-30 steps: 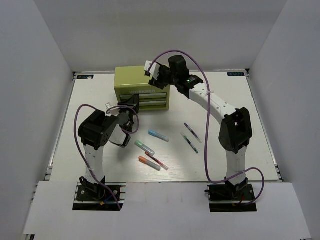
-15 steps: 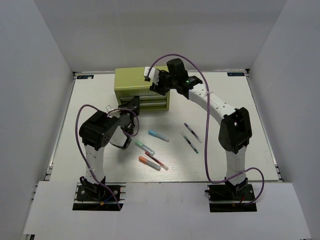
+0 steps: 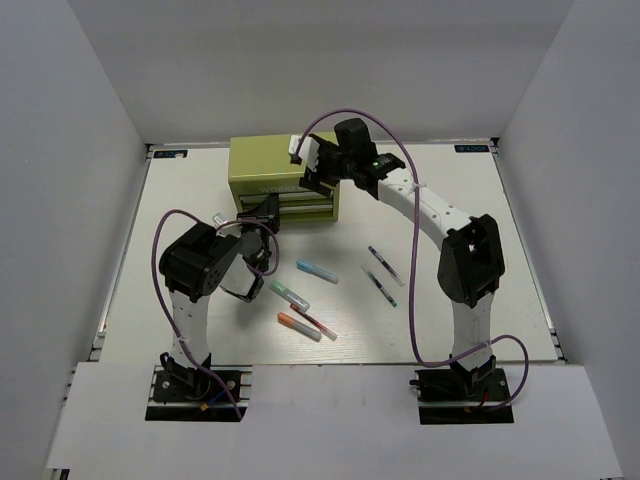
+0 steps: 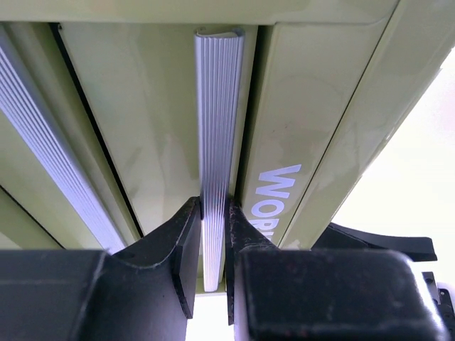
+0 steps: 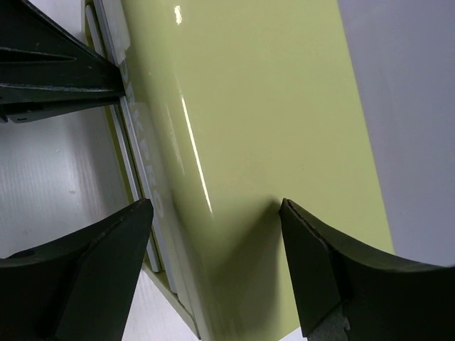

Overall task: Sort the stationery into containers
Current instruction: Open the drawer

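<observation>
The olive-green chest (image 3: 265,160), whose drawers are the containers, stands at the back of the table. My left gripper (image 4: 213,241) is shut on a ribbed silver drawer handle (image 4: 218,128) at the chest's front left; in the top view the left gripper (image 3: 266,208) sits there. My right gripper (image 3: 309,165) hangs open over the chest's top front edge, its fingers (image 5: 313,263) straddling the chest top (image 5: 249,106). The stationery lies in front: a blue-ended marker (image 3: 317,271), a green-ended marker (image 3: 289,294), an orange marker (image 3: 299,327), a thin red pen (image 3: 314,322) and two dark pens (image 3: 385,265).
The drawers' fronts look closed, with white lettering (image 4: 281,195) on the panel beside the gripped handle. White walls enclose the table (image 3: 470,230) on three sides. Purple cables loop off both arms.
My right gripper has opened wider and come down slightly over the chest top. My left gripper has closed fully on the handle. The pens have not moved.
</observation>
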`<state>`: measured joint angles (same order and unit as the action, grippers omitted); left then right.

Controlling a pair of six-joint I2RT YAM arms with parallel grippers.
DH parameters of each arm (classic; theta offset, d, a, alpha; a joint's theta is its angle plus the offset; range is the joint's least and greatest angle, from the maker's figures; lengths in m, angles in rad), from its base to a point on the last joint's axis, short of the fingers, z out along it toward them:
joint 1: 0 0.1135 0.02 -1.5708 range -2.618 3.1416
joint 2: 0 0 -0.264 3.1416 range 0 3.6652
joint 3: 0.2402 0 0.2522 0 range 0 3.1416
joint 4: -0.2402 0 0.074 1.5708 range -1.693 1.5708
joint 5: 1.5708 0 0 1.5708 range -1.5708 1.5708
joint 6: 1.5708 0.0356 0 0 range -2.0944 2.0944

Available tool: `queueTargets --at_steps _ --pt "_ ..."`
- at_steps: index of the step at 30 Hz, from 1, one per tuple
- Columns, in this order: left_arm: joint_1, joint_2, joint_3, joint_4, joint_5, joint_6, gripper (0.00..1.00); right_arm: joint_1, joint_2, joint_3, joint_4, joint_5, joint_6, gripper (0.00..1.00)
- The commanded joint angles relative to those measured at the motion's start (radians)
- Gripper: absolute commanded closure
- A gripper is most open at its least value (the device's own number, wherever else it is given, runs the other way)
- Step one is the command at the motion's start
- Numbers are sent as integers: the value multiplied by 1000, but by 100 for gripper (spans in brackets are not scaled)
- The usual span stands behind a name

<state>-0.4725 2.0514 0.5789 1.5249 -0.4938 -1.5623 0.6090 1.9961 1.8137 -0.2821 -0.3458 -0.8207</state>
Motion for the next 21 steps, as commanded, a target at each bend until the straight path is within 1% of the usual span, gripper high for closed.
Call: queueTargets --at_steps 1,4,8,10,13,17,21 --pt "-21 61 -128 264 -45 47 100 0 -13 24 14 16 -3 22" --pt "-31 41 -161 273 -45 47 100 1 4 38 23 50 -1 22" --pt "-41 30 -197 285 -63 47 100 0 23 49 14 97 8 25" --pt "-41 30 -197 285 -63 47 100 0 27 55 14 106 11 25" --pt "-41 21 -197 285 -63 47 100 0 43 65 11 139 17 27" --pt "-51 3 -197 285 -63 47 100 1 69 108 1 171 26 27" --pt "-61 -22 -234 285 -32 47 100 0 78 108 8 202 28 27"
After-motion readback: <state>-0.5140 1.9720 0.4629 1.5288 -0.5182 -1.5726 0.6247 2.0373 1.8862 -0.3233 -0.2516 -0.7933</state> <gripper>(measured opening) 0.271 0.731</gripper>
